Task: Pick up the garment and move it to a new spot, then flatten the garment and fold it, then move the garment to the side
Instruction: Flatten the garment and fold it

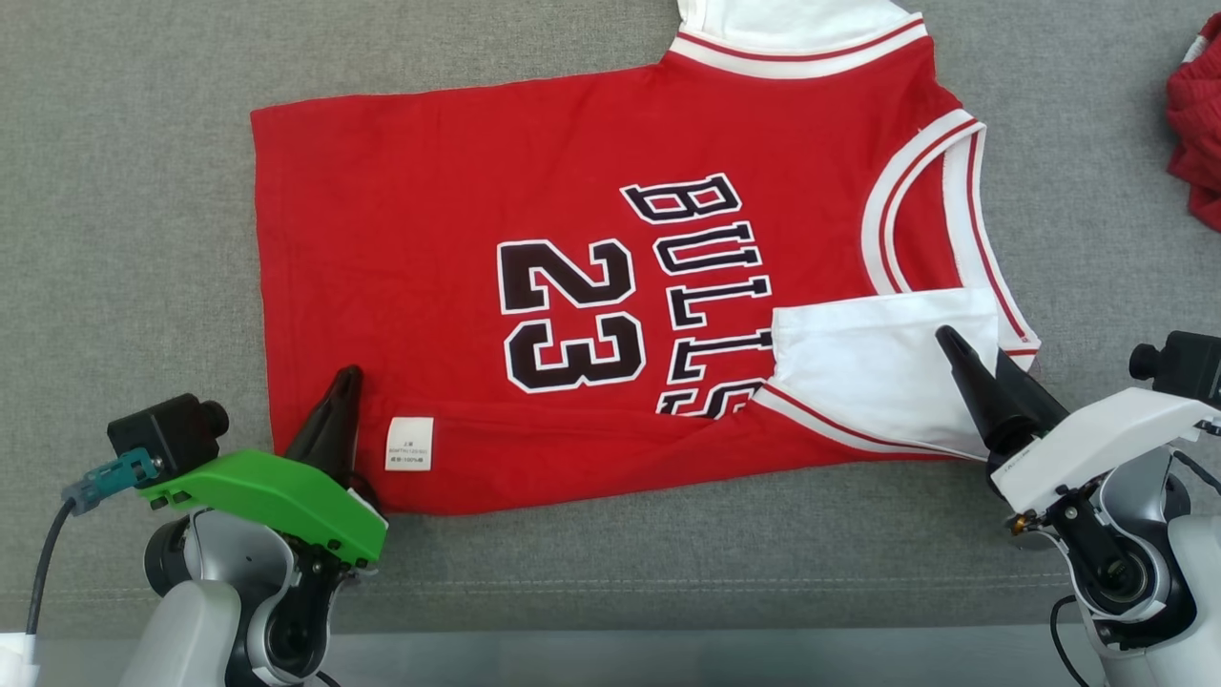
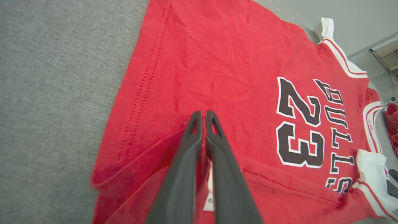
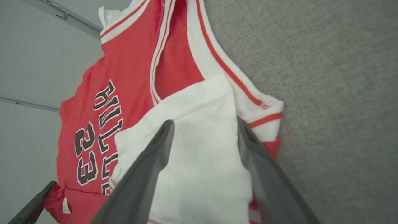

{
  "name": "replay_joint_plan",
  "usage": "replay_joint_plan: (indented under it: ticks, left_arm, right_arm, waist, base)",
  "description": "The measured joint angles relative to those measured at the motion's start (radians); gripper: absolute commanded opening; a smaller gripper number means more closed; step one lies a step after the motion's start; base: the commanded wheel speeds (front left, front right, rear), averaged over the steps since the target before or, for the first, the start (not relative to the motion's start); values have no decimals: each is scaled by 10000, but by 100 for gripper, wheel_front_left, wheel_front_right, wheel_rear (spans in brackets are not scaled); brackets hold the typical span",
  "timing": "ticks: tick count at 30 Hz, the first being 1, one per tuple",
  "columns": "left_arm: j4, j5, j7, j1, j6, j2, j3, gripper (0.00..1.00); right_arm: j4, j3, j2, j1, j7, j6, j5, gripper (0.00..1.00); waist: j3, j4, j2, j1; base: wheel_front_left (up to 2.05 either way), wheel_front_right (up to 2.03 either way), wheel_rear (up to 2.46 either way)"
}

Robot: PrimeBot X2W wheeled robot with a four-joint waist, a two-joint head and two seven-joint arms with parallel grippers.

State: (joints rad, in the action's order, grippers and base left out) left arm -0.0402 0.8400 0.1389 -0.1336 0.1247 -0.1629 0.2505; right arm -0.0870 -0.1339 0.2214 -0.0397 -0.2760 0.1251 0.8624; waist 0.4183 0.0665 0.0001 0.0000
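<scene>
In your head view the red jersey [image 1: 429, 239] lies spread on the grey fabric surface [image 1: 124, 239], with the hem toward 9 o'clock and the neck end toward 3. At 8 o'clock your left gripper [image 1: 347, 374] sits on the folded-over near edge, just beside the white care label [image 1: 409, 444]. The left wrist view tells you what the head view cannot: the two fingers are pressed together with a ridge of red cloth pinched between them.

At 4 o'clock your right gripper [image 1: 975, 345] is over the white flap [image 1: 858, 372] at the jersey's near corner. The right wrist view shows its fingers spread wide, with white cloth in the gap and nothing clamped. That view also catches a finger of the left gripper at its 8 o'clock. A second red cloth [image 1: 1197, 124] lies at 2 o'clock in the head view, well apart from the jersey.
</scene>
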Motion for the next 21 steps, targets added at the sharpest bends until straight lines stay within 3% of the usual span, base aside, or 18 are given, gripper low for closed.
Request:
replay_joint_plan:
  ticks: [7, 8, 9, 11, 12, 21]
  left_arm:
    - [35, 0, -6, 0, 0, 82, 0, 0]
    - [38, 0, -8, 0, 0, 84, 0, 0]
    - [42, 0, -8, 1, 0, 86, 0, 0]
    - [44, 0, -21, 1, 0, 86, 0, 0]
    - [46, 0, -38, 1, 0, 90, 0, 0]
    - [46, 0, -50, 3, 0, 90, -8, 0]
  right_arm:
    - [10, 27, 23, 0, -81, 0, -10, 100]
    - [10, 27, 23, 0, -81, 0, -10, 85]
    - [8, 31, 21, 0, -81, 0, -10, 49]
    - [10, 35, 21, 1, -81, 0, -10, 10]
    - [13, 38, 17, 1, -81, 0, -10, 0]
    - [48, 111, -48, 61, -105, 8, -10, 0]
  waist:
    - [-51, 59, 0, 0]
    - [-56, 61, 0, 0]
    - [-60, 59, 0, 0]
    - [-61, 57, 0, 0]
    - [-62, 52, 0, 0]
    - [-47, -19, 0, 0]
  base:
    - [0, 0, 0]
    - [0, 0, 0]
    - [0, 0, 0]
    - [0, 0, 0]
    - [0, 0, 0]
    - [0, 0, 0]
